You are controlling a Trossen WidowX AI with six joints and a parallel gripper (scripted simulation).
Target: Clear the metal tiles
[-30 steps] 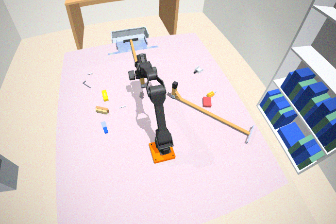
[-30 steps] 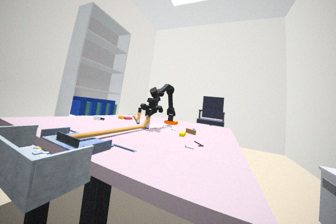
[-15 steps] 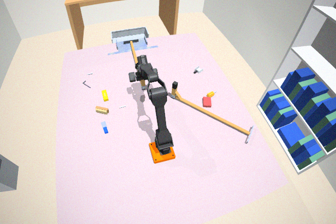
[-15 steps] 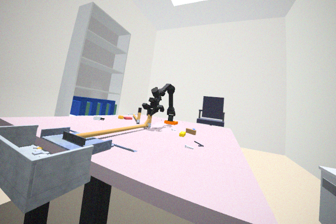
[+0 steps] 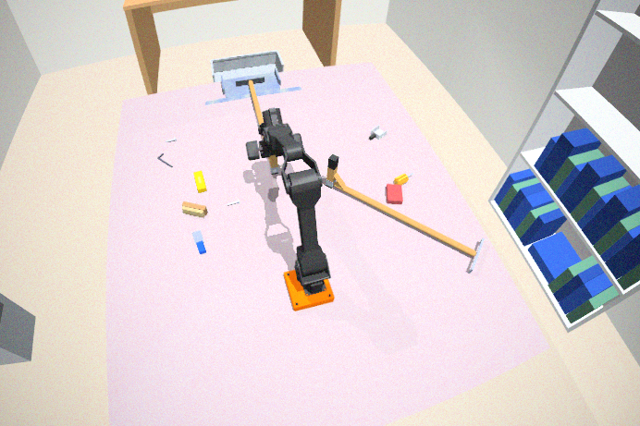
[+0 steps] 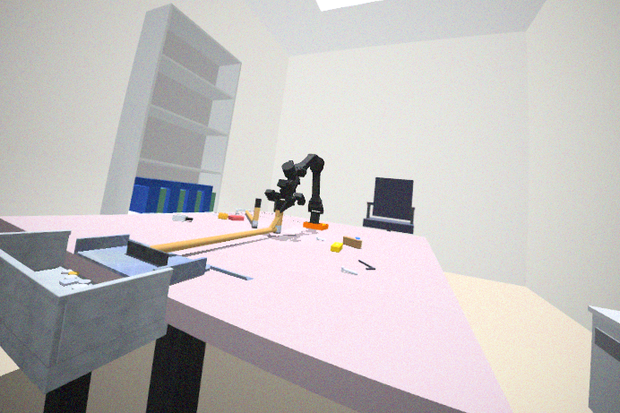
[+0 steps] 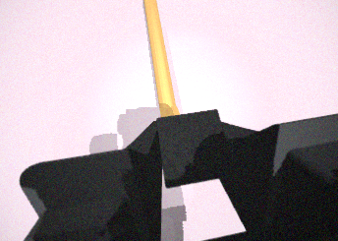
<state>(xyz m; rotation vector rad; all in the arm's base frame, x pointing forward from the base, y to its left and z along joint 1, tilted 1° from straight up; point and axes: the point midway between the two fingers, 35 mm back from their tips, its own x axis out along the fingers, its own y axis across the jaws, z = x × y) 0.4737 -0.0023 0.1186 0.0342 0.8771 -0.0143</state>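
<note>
The long scraper has a wooden handle (image 5: 255,100) (image 6: 206,241) (image 7: 158,48) and a dark blade (image 5: 250,81) (image 6: 146,253). My gripper (image 5: 271,152) (image 6: 279,209) is shut on the upright grip at the handle's near end; its dark fingers also fill the lower wrist view. The blade stands across the steel bench plate (image 5: 230,89) (image 6: 106,259), between its side walls. The grey catch box (image 5: 246,56) (image 6: 116,306) is at the plate's far end. Several small metal tiles (image 6: 74,280) and an orange piece lie in it. I see no tile on the visible plate; the blade hides a strip.
A second long tool (image 5: 408,220) with a T-shaped head lies right of the arm, its upright grip (image 5: 332,168) (image 6: 256,213) near my gripper. A red block (image 5: 394,193) lies beyond it. Yellow (image 5: 199,181), tan (image 5: 194,209) and blue (image 5: 199,242) blocks lie left.
</note>
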